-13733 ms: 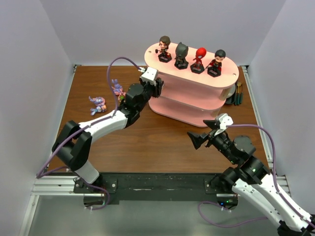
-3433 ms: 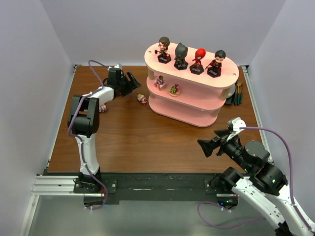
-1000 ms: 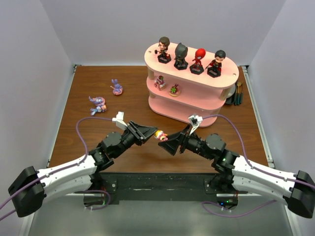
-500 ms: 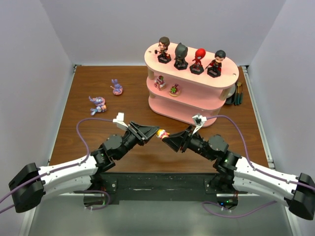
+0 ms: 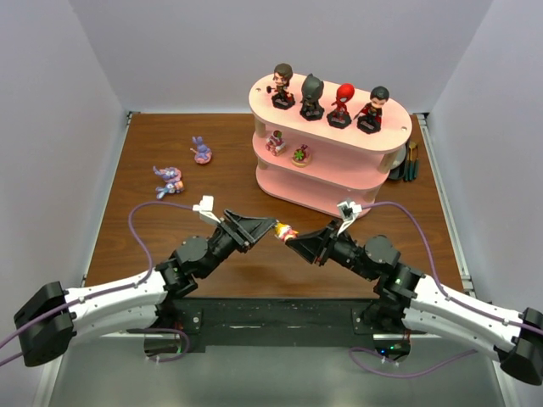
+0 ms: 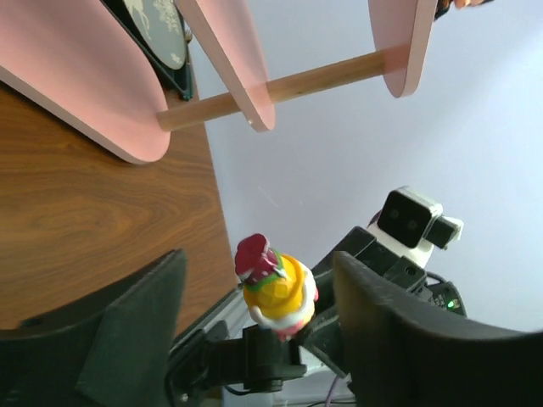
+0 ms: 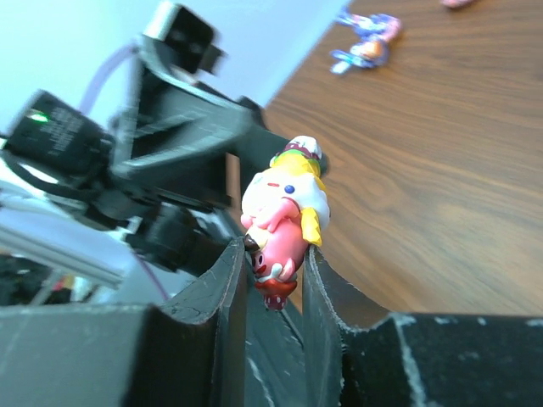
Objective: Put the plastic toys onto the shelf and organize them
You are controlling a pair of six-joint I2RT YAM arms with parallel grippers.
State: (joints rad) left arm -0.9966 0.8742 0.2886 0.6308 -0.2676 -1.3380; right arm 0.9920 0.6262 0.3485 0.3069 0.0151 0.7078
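Observation:
A tiny pink-and-yellow toy [image 5: 283, 231] hangs in the air between both arms, in front of the shelf [image 5: 322, 200]. My right gripper [image 5: 293, 240] is shut on its lower end; in the right wrist view the toy [image 7: 284, 212] sits pinched between the two fingers [image 7: 273, 254]. My left gripper [image 5: 270, 227] stands open around the toy [image 6: 276, 288], with both fingers apart from it. Four big-headed figurines [image 5: 313, 95] stand on the cream top board. Two tiny toys [image 5: 275, 141] sit on the middle tier. Two purple creatures [image 5: 202, 151] [image 5: 168, 180] lie on the table at the left.
Dark pens [image 5: 411, 161] stand behind the shelf's right end. White walls close in the table on three sides. The shelf's pink boards and a wooden post [image 6: 280, 85] show above in the left wrist view.
The right gripper has closed on the toy and the left gripper has opened off it. Both grippers have moved down in the top view.

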